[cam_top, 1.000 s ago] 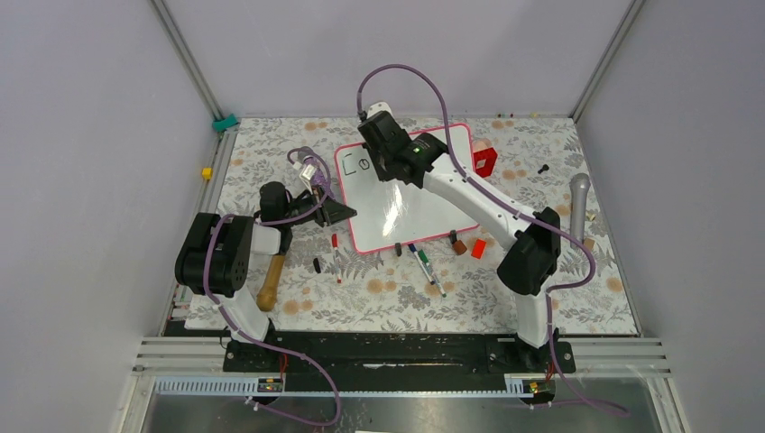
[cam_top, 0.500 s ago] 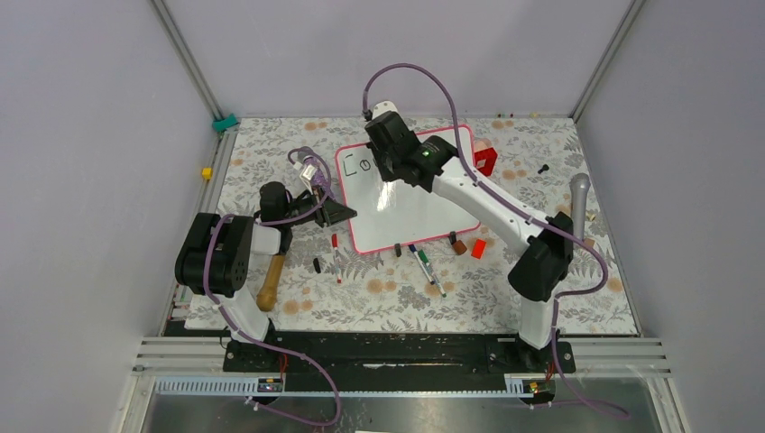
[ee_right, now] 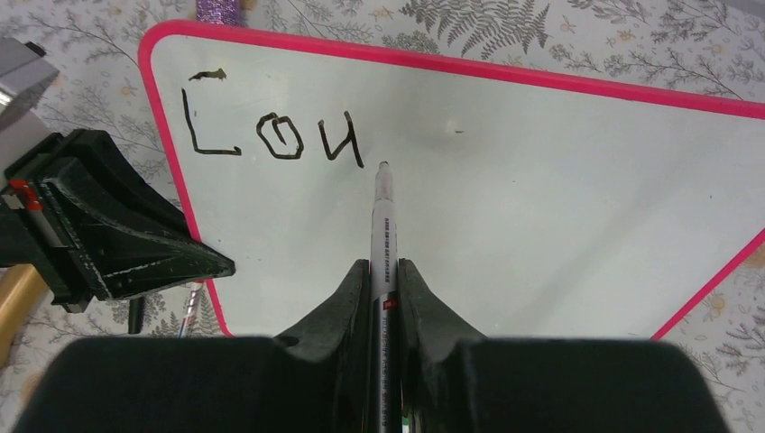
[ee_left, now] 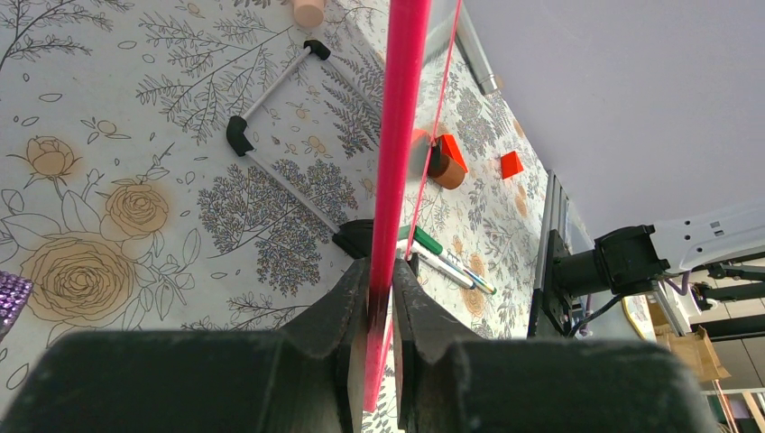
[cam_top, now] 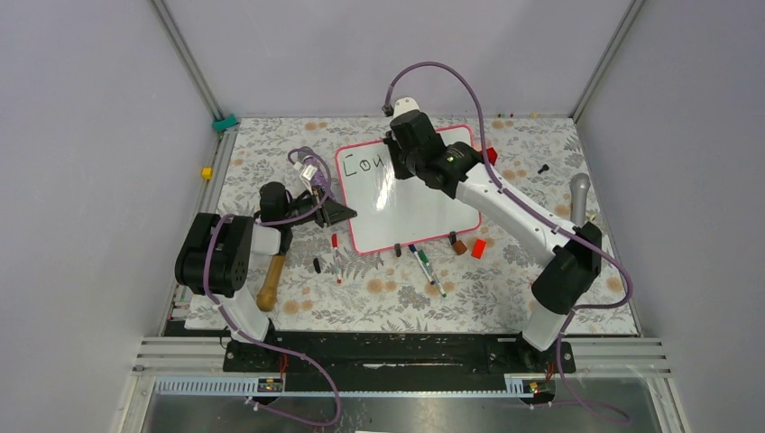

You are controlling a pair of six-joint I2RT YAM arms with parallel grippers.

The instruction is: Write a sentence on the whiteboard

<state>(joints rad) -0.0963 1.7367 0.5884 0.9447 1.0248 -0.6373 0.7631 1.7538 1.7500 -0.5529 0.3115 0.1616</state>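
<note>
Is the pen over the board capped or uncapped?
Uncapped: the marker in the right pincer shows a bare tip, beside black letters on the whiteboard.

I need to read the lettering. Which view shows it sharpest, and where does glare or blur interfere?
Right wrist view: lettering sharp, no glare on the whiteboard. Top view: letters tiny, a pale glare streak mid-board. Left wrist view: only the board's pink edge, soft up close.
</note>
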